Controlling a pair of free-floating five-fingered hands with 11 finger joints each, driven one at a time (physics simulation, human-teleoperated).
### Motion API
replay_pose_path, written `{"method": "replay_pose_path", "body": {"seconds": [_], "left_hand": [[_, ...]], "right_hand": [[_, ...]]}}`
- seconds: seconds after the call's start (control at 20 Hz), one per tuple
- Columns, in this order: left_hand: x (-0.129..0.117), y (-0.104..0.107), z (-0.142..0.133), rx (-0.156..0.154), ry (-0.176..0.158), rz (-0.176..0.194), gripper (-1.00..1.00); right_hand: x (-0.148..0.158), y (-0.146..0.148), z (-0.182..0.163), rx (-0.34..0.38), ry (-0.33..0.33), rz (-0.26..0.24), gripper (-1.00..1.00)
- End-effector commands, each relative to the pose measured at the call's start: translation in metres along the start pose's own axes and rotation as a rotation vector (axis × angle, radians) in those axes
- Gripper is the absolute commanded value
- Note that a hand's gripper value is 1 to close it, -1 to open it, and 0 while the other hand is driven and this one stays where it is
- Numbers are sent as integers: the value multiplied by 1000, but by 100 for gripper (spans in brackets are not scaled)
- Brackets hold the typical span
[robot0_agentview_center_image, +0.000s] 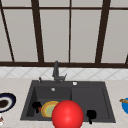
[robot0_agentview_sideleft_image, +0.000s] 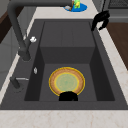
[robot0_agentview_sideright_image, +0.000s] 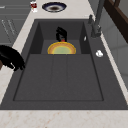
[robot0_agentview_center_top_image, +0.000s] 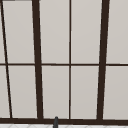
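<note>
A yellow-rimmed plate (robot0_agentview_center_image: 48, 108) with a green middle lies flat on the floor of the sink's deep left basin (robot0_agentview_center_image: 53, 93). My left hand (robot0_agentview_center_image: 36, 106) is low in that basin, at the plate's left rim. It appears at the plate's (robot0_agentview_sideleft_image: 67, 81) near edge in the left side view (robot0_agentview_sideleft_image: 68, 96) and just beyond the plate (robot0_agentview_sideright_image: 61, 48) in the right side view (robot0_agentview_sideright_image: 61, 33). A small red speck shows beside it. My right hand (robot0_agentview_center_image: 91, 115) hangs over the sink's front right rim, fingers relaxed and drooping (robot0_agentview_sideleft_image: 100, 19) (robot0_agentview_sideright_image: 11, 58), holding nothing.
A big red ball (robot0_agentview_center_image: 67, 115) covers the front middle of the front view. A dark faucet (robot0_agentview_center_image: 56, 71) stands behind the sink. A dark blue bowl (robot0_agentview_center_image: 6, 101) sits on the left counter, a blue dish (robot0_agentview_center_image: 125, 105) on the right. A window rises behind.
</note>
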Motion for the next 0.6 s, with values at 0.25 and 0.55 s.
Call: {"method": "replay_pose_path", "body": {"seconds": [0.25, 0.55], "left_hand": [[-13, 8, 4, 21, 0, -21, 100], [-41, 33, 14, 61, -3, 77, 100]], "right_hand": [[0, 0, 0, 0, 0, 0, 0], [0, 0, 0, 0, 0, 0, 0]]}}
